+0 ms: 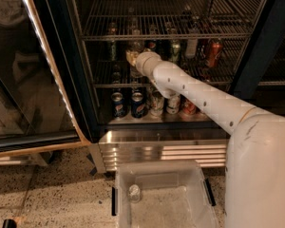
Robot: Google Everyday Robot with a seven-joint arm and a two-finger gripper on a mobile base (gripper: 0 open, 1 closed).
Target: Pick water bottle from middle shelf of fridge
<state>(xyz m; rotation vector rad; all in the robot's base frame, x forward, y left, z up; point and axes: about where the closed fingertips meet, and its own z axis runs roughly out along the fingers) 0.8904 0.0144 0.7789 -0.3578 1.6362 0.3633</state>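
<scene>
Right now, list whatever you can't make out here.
1. Gripper, camera view: inside the fridge at the middle shelf; its own wrist hides most of it.
2. Water bottle: partly behind the gripper; contact unclear.
3. Cans on the fridge floor: the arm covers some.
4. Small object in the bin: too small to identify.

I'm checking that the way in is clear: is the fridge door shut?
No: the glass door stands open at the left, and the gripper is inside the fridge, just above the middle shelf.
</scene>
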